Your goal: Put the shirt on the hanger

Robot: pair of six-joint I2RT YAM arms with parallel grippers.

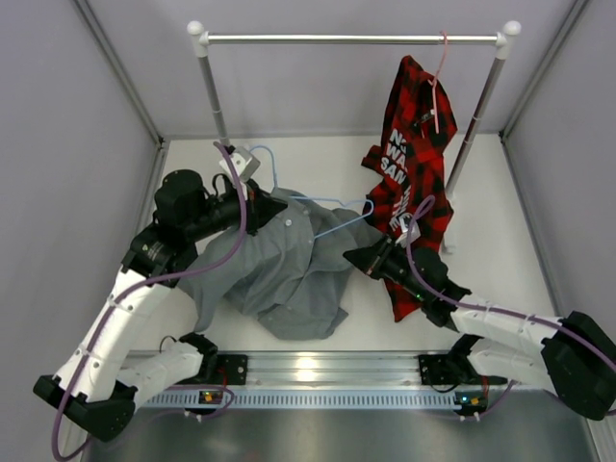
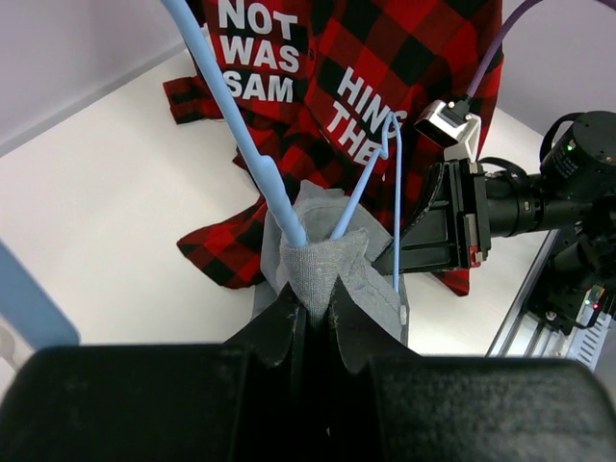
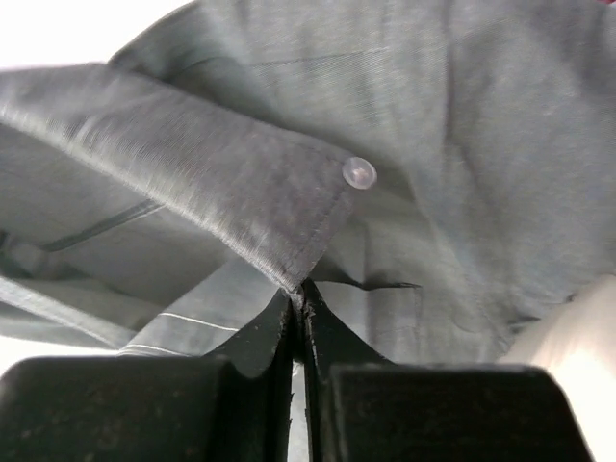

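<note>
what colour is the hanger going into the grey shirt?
Light blue hanger, entering the shirt; clearest in the left wrist view.

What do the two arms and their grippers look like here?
Both arms have white shell links and black joint housings: left arm, right arm. A purple cable runs along each to a small white camera bracket at the wrist. The left gripper and right gripper are matte black, with wedge-shaped fingers tapering to narrow tips.

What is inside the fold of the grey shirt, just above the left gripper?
The light-blue hanger: two of its wires run into the shirt fold that the left gripper pinches. The fabric covers how far they reach inside.
</note>
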